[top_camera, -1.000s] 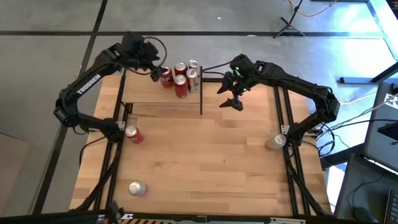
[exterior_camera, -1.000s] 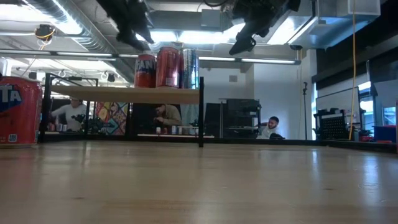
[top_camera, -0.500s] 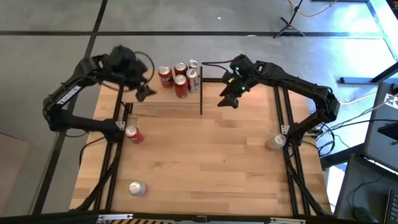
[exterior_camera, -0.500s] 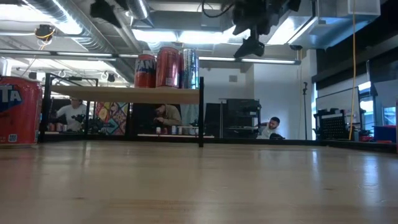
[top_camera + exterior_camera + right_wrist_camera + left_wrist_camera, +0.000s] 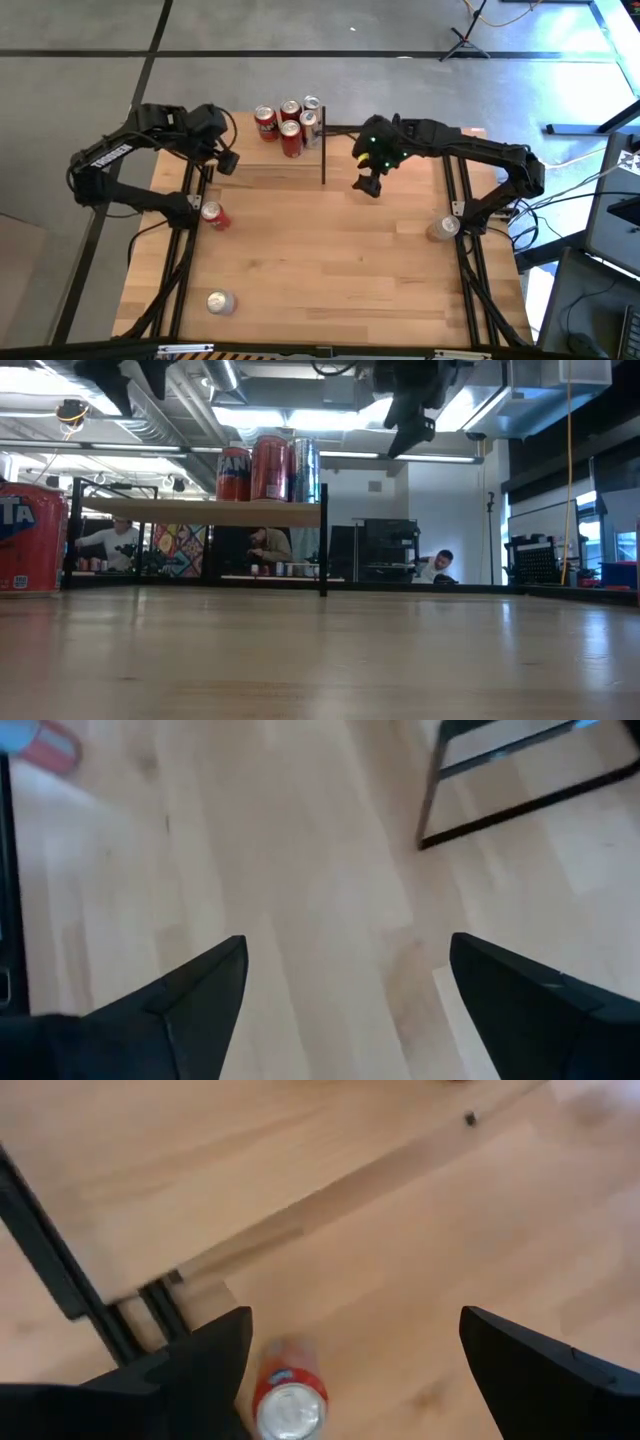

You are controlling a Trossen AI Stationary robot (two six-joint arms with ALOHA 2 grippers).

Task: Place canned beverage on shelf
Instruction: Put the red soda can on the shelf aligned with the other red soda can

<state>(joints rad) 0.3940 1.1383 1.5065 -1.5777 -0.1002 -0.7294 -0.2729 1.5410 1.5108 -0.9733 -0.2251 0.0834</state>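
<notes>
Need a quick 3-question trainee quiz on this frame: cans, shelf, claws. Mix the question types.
1. How many cans stand on the shelf?
2. True or false: the left claw holds a can.
3. The red can on the table stands nearest: A) the left edge, B) the right edge, C) the middle.

Key: 1. Five, clustered at the shelf's right end. 2. False; it is open and empty, as is the right claw. 3. A.
</notes>
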